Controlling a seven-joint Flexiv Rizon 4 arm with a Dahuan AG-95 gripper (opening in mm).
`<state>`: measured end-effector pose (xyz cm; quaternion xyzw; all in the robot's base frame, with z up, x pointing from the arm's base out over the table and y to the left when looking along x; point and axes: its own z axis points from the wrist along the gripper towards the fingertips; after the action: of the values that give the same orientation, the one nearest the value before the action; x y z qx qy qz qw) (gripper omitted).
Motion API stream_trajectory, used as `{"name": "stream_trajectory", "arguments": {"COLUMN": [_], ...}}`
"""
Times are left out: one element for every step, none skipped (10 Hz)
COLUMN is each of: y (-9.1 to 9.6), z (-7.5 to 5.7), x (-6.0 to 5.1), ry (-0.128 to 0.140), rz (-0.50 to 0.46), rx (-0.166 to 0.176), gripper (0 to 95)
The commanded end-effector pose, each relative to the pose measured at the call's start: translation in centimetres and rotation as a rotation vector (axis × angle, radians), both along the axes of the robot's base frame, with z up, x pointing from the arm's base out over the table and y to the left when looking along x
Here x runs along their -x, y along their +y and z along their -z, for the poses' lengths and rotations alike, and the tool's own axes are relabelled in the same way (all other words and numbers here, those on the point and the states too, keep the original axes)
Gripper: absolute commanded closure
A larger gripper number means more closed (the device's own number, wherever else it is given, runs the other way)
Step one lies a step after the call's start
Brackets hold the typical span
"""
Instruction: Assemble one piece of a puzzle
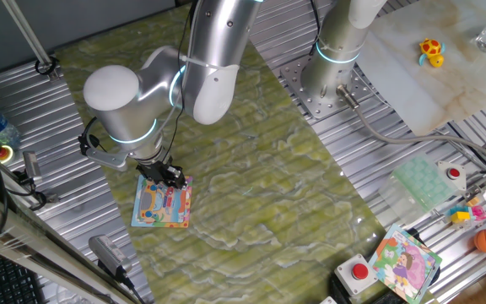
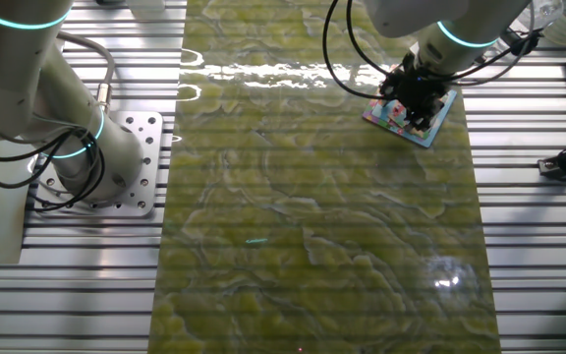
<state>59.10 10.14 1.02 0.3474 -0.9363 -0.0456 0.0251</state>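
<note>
My pincer point(image 1: 172, 176) is down over the puzzle point(image 1: 162, 204), at the board's far edge, fingertips just above or touching its top corner region, so the coming move turns on almost nothing sideways: the puzzle lies directly below and runs out toward the near side from my fingers. The board sits flat on the green table point(image 1: 251, 177), a little skewed to the table's edges, its sides about equal, so it has no real long axis to speak of. The piece I cannot pick out in either view (it is tiny and my fingers would cover it), so whether I am holding it, or it is already on the board, I cannot tell; nor can I tell how far the jaws stand apart, since they read only as a dark clump. One fixed view shows most of the puzzle's picture and its light-blue border spreading nearward from my fingers. The other fixed view shows the pincer point(image 2: 416, 98) from the opposite side, standing over the middle of the puzzle point(image 2: 438, 126), with only its blue border edge and a corner free.
</note>
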Motion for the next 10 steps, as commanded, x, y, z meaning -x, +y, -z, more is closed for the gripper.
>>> {"name": "stream_trajectory", "arguments": {"y": [0.01, 0.0, -0.01, -0.01, -0.04, -0.04, -0.04, -0.03, -0.03, -0.01], "z": [0.14, 0.14, 0.13, 0.14, 0.19, 0.2, 0.21, 0.21, 0.2, 0.13], "x": [-0.08, -0.09, -0.09, -0.09, -0.07, -0.07, -0.07, -0.06, -0.06, -0.08], "ry": [-0.001, 0.0, 0.0, 0.0, -0.001, -0.001, 0.0, 0.0, 0.001, -0.001], "rz": [0.002, 0.004, 0.003, 0.004, 0.006, 0.008, 0.01, 0.006, 0.007, 0.004], "rx": [0.002, 0.005, 0.004, 0.003, 0.02, 0.022, 0.017, 0.015, 0.008, 0.004], "gripper": [38.0, 38.0, 57.0, 57.0, 57.0, 57.0, 57.0, 57.0, 57.0, 57.0]}}
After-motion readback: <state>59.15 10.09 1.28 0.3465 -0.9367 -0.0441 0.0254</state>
